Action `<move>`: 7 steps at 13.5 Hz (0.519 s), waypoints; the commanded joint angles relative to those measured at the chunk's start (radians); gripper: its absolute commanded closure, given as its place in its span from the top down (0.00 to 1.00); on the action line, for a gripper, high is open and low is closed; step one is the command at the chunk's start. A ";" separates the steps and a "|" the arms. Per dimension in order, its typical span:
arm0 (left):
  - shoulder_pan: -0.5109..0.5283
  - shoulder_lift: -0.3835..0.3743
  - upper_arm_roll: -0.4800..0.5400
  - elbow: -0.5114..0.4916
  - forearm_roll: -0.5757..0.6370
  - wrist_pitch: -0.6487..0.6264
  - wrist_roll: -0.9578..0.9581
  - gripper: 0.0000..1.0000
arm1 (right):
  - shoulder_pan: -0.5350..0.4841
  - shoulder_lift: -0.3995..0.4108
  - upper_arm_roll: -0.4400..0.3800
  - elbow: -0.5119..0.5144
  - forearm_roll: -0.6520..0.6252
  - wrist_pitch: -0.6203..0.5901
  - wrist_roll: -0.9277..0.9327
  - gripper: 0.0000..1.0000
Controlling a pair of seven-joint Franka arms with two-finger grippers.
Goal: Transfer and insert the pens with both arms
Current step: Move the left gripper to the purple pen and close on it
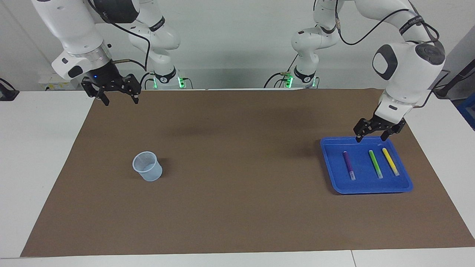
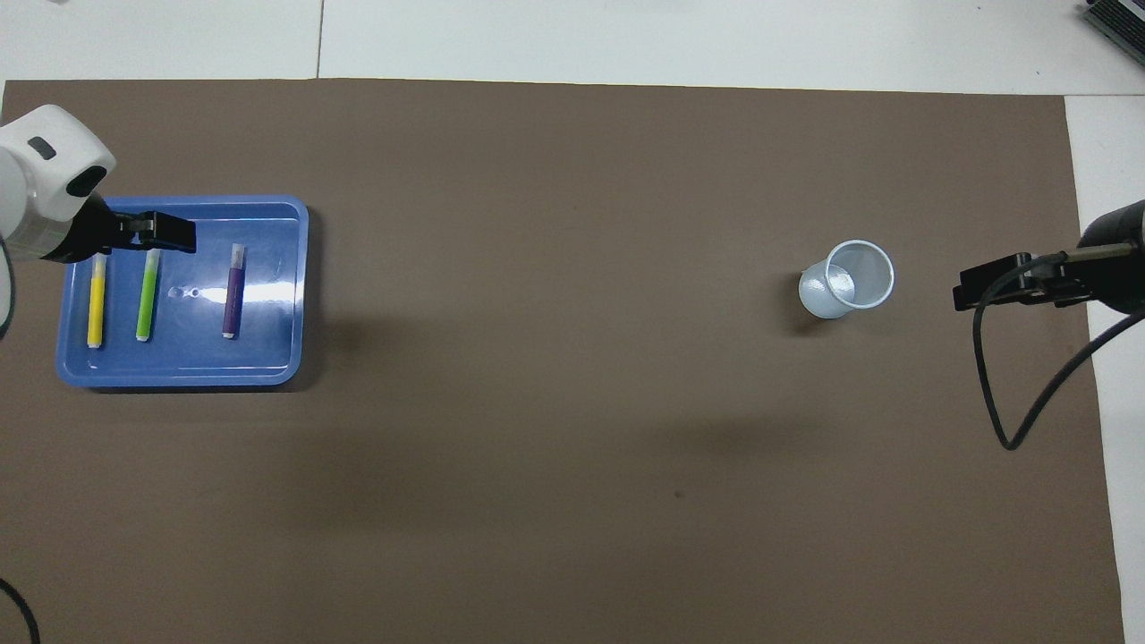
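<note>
Right now our left gripper (image 1: 371, 138) hangs with its fingers spread apart and nothing between them, high over the half of the blue tray (image 1: 328, 163) that lies farther from the robots. Below it in the tray we have the three pens lying side by side, apart from one another: the green pen (image 1: 375, 164) almost straight under the gripper, the yellow pen (image 1: 390, 161) beside that toward the left arm's end of the table, and the purple pen (image 1: 348, 165) on the green one's other flank, toward the table's middle. None of them touches our fingers.

Well apart from this gripper, toward the right arm's end, the clear plastic cup (image 1: 147, 166) stands upright on the brown mat (image 1: 237, 207).

Our right gripper (image 1: 118, 97) waits over the mat's side at the right arm's end, its fingers likewise spread and holding nothing; the cup sits on the mat well clear of it.
</note>
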 commanded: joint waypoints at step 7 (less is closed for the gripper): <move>0.015 0.155 -0.004 -0.020 0.022 0.179 0.025 1.00 | -0.005 -0.024 0.004 -0.025 -0.013 -0.010 -0.013 1.00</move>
